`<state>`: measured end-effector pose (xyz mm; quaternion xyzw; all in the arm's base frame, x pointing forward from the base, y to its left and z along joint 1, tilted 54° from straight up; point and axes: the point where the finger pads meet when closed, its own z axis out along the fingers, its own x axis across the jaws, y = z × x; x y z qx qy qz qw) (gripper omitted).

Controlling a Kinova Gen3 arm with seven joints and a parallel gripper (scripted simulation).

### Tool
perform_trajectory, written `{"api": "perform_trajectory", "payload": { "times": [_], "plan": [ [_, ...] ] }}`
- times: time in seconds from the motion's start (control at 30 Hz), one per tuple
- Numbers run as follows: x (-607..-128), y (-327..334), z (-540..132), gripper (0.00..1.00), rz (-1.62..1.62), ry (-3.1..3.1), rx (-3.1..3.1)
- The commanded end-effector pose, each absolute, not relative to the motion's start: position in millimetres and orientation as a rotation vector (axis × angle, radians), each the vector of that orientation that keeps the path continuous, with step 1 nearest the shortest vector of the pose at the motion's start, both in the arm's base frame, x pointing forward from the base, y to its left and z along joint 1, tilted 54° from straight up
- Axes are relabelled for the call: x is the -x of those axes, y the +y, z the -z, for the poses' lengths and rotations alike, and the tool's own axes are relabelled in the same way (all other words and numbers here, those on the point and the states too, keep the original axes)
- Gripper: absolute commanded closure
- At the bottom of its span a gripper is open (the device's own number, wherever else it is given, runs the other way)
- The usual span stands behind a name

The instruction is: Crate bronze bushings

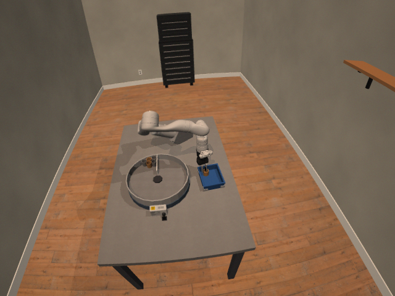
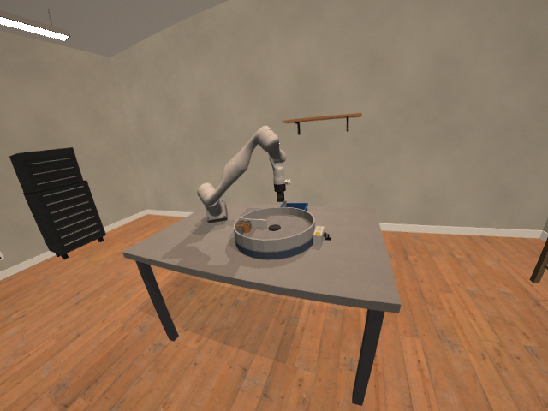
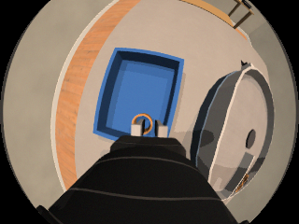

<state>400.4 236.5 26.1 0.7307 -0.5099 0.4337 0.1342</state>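
A bronze bushing point(image 1: 206, 173) point(image 3: 142, 114) stands upright inside the blue crate point(image 1: 214, 179) point(image 2: 297, 205) point(image 3: 140, 84), near one corner. My gripper point(image 1: 203, 169) point(image 2: 283, 203) point(image 3: 149, 125) is partly open, its fingertips just above this bushing and not gripping it; in the wrist view one fingertip overlaps the ring. On the turning table point(image 1: 159, 201) point(image 2: 274, 246) point(image 3: 211, 109), two bronze bushings, a nearer one point(image 1: 149, 164) point(image 2: 246, 228) and one behind it point(image 1: 149, 158), stand at the back left among grey steel bushings point(image 1: 144, 163). Some steel bushings are partly hidden.
A thin upright guide plate point(image 1: 157, 165) point(image 2: 256, 222) runs inward from the turning table's rim beside the bushings. A dark hub point(image 1: 157, 179) point(image 2: 274, 228) point(image 3: 250, 139) is at its centre. A white control box point(image 1: 157, 208) point(image 2: 318, 235) is at the table's front side. Only the crate's near wall is close to the fingertips.
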Motion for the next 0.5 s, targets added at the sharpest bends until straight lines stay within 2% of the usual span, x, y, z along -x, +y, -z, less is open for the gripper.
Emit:
{"api": "perform_trajectory", "payload": {
  "times": [0.0,0.47],
  "plan": [
    [-399.2,240.3,-27.7,0.53,-1.258,-1.479,-2.124],
    [-397.5,242.7,-29.6,0.53,-1.258,-1.479,-2.124]
  ]
}}
